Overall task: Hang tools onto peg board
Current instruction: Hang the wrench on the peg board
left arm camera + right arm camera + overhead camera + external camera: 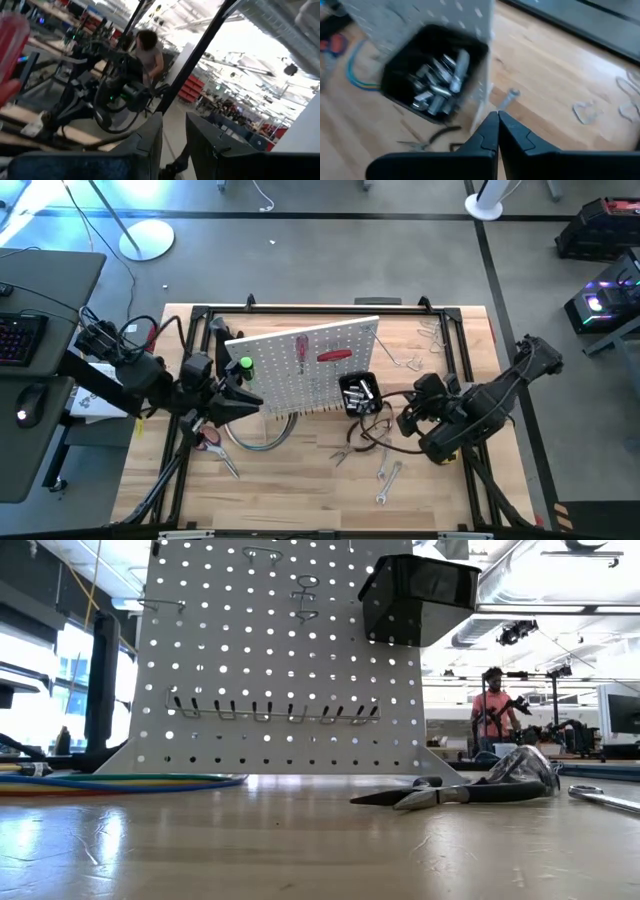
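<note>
1. Peg board (300, 370) stands tilted mid-table; a red-handled tool (333, 356) and a green-handled screwdriver (245, 365) sit on its face, and the black bin (358, 393) at its lower corner holds metal pieces.
2. Left gripper (243, 395) is at the board's left edge, fingers narrowly apart; whether they hold anything I cannot tell.
3. Right gripper (498, 131) hovers near the bin, fingers pressed together, empty.
4. Pliers (450, 794) and wrenches (387, 478) lie loose in front.
5. Judgement: open right fingers before descending; grip handles mid-length, approach hooks squarely.
</note>
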Available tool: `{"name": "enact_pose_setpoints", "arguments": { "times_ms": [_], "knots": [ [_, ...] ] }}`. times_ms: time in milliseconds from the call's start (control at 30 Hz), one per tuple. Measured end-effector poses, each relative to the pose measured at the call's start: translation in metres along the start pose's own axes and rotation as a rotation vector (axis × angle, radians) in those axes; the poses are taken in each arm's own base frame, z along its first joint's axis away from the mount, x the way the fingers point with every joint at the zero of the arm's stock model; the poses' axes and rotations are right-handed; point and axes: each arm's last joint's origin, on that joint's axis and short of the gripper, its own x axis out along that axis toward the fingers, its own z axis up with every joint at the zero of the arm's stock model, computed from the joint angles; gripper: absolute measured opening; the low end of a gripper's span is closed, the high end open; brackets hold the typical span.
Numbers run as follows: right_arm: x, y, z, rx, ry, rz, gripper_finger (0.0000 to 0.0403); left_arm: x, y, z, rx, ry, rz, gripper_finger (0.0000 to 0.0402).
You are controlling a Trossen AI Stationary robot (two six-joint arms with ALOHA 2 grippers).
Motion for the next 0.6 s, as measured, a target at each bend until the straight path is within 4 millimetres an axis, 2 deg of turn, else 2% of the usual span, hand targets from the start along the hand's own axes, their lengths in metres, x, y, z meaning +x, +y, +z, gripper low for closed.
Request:
{"name": "enact_pose_setpoints", "arguments": {
  "times_ms": [233,433,600],
  "knots": [
    [0.026,-0.017,-0.037,0.070,0.211,-0.063,0.0000,-0.001,0.001,-0.004,-0.015,0.040,0.015,0.0076],
    [0.055,-0.051,-0.061,0.297,0.318,0.118,0.0000,-0.003,0.005,-0.008,-0.026,0.092,0.046,0.0076],
    [0.086,-0.083,-0.074,0.532,0.356,0.257,0.0000,-0.011,0.010,-0.019,-0.096,0.228,0.095,0.0076]
  ]
}}
